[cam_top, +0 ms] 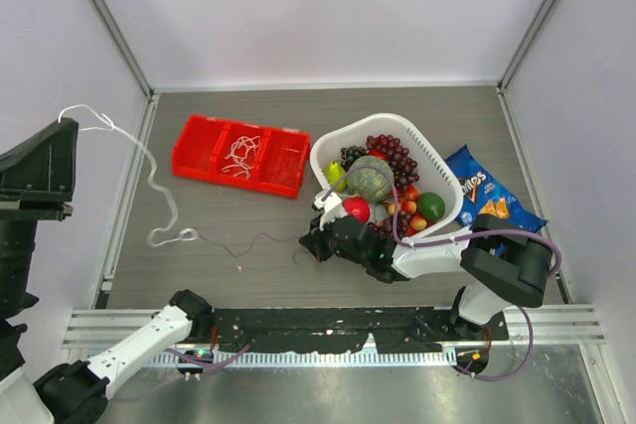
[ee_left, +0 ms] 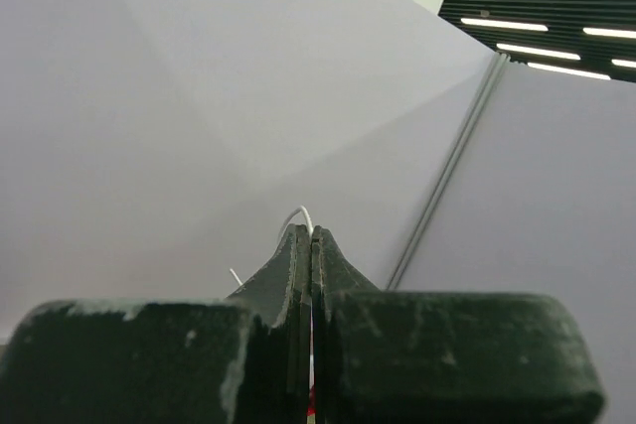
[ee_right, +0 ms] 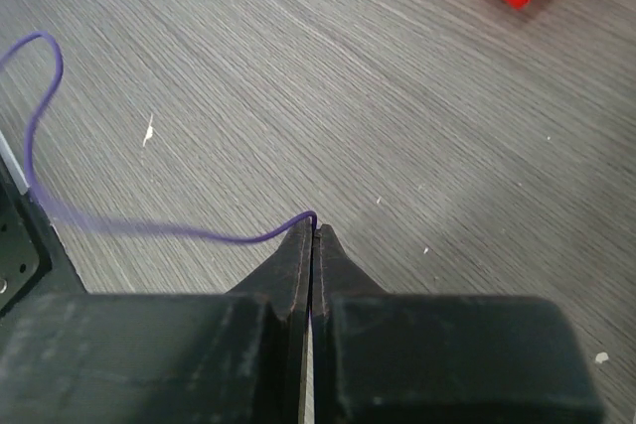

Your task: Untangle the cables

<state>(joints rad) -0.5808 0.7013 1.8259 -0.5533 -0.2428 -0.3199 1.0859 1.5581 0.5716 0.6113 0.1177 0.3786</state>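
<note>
Stretching upper left to centre: left gripper [cam_top: 68, 126] pinches the white cable [cam_top: 159, 181], right gripper [cam_top: 310, 243] pinches the purple cable [ee_right: 179, 232].

My left arm is raised high on the left side, close under the camera. Its hand [cam_top: 68, 128] has its jaws pressed together on a white cord [ee_left: 307, 215]. My right arm stretches low and leftward, hand [cam_top: 310, 243] pinched shut on a purple cord [ee_right: 229, 237]. That wrist looks about level, though I can't be sure.

Red bin [cam_top: 204, 151], white fruit basket [cam_top: 440, 171] w/ chip bag [cam_top: 487, 196] beside (rt side)
</note>
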